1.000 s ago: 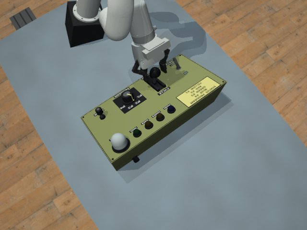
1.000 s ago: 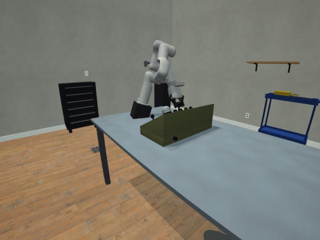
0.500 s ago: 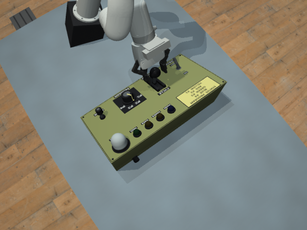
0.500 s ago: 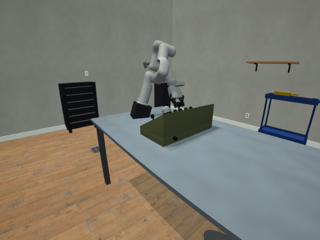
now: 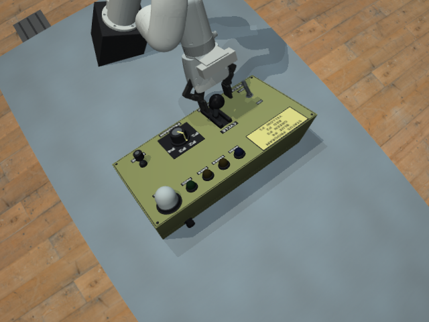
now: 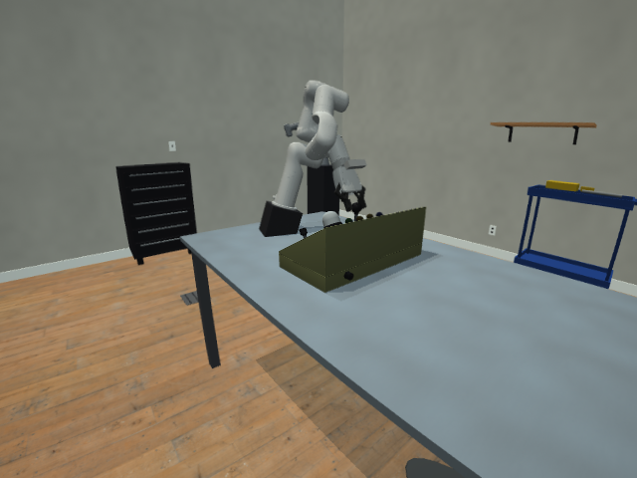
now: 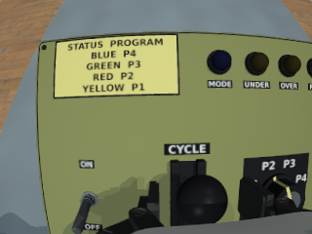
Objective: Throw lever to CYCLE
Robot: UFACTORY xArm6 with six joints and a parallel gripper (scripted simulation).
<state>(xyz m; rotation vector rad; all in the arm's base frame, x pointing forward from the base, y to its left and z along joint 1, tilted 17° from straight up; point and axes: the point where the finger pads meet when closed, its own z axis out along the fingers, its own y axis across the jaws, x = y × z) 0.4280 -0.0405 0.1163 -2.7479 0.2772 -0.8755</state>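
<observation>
The olive console (image 5: 166, 166) (image 6: 359, 247) (image 7: 131, 136) lies on the grey table (image 5: 277, 225). Its lever has a black ball knob (image 5: 216, 102) (image 7: 202, 199) on a stem rising from a dark slot (image 5: 221, 119). The slot ends at the CYCLE label (image 5: 229, 127) (image 7: 187, 150). In the wrist view the knob sits just below that label. I cannot tell how far along the slot the lever stands. My gripper (image 5: 208, 92) (image 6: 353, 203) is open. Its fingers stand on either side of the knob, clear of it.
On the panel are a toggle switch (image 5: 248, 90) (image 7: 85, 211), a rotary selector (image 5: 179, 137) (image 7: 283, 195), a row of small buttons (image 5: 223, 163), a white dome (image 5: 167, 198), a small black joystick (image 5: 139, 155) and a yellow status placard (image 5: 277, 127) (image 7: 116, 65). The arm's black base (image 5: 114, 45) stands behind the console.
</observation>
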